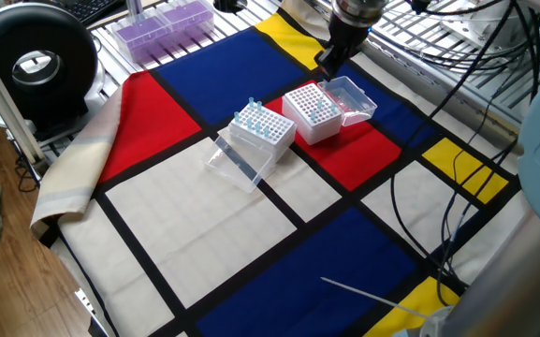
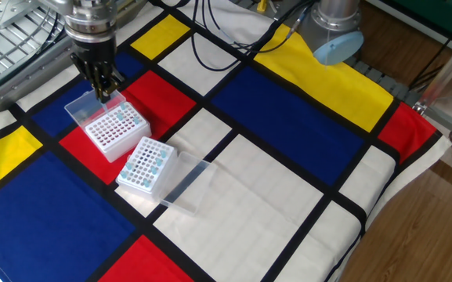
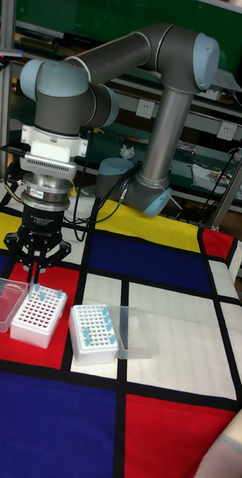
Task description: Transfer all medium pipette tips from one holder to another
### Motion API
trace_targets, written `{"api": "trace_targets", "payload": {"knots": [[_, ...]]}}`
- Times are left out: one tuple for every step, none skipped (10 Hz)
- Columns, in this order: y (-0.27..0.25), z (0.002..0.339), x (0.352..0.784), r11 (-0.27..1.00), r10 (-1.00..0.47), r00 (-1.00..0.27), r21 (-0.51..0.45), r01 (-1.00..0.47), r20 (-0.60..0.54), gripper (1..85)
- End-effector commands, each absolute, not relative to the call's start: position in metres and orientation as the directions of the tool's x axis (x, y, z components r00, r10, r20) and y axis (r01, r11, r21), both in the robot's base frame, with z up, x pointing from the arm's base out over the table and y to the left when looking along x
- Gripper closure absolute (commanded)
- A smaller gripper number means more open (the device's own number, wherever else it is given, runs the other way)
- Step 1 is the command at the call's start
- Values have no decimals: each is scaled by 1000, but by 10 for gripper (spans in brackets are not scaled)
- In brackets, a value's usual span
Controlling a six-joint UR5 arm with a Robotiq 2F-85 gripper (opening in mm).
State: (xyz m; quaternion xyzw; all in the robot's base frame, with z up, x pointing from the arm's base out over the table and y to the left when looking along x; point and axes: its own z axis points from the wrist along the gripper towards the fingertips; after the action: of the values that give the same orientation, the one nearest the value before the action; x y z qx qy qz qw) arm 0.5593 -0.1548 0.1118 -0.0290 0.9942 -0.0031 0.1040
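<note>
Two white racks stand side by side on the checkered cloth. One rack (image 3: pixel 91 332) (image 1: pixel 262 128) (image 2: pixel 149 163) carries several medium pipette tips (image 3: pixel 104 323) with light-blue tops. The other rack (image 3: pixel 39 314) (image 1: pixel 312 110) (image 2: pixel 114 129) shows rows of dark holes, and its clear lid (image 3: pixel 3 302) hangs open at its side. My gripper (image 3: pixel 35 282) (image 2: pixel 103 92) (image 1: pixel 327 69) hovers just above the far edge of this second rack. Its fingers are drawn together on a small light-blue-topped tip that points down.
A clear lid (image 3: pixel 136 328) lies flat beside the tip rack. A purple-tinted rack (image 1: pixel 162 23) and a black round device (image 1: pixel 36 61) sit at the table's far corner. Cables (image 1: pixel 457 187) trail over the cloth near the robot base (image 2: pixel 335 31). Metal grating (image 2: pixel 6 23) borders the cloth.
</note>
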Motion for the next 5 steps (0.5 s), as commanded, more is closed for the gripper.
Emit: {"api": "trace_targets", "payload": {"knots": [[-154,113,558,999,-46,-976,-6,-46,-211,847],[-155,114,558,999,-45,-977,-7,-45,-209,847],[-156,114,558,999,-44,-977,-11,-43,-208,847],[-156,114,558,999,-45,-978,-13,-43,-206,847],[-155,114,558,999,-45,-978,-14,-43,-206,847]]}}
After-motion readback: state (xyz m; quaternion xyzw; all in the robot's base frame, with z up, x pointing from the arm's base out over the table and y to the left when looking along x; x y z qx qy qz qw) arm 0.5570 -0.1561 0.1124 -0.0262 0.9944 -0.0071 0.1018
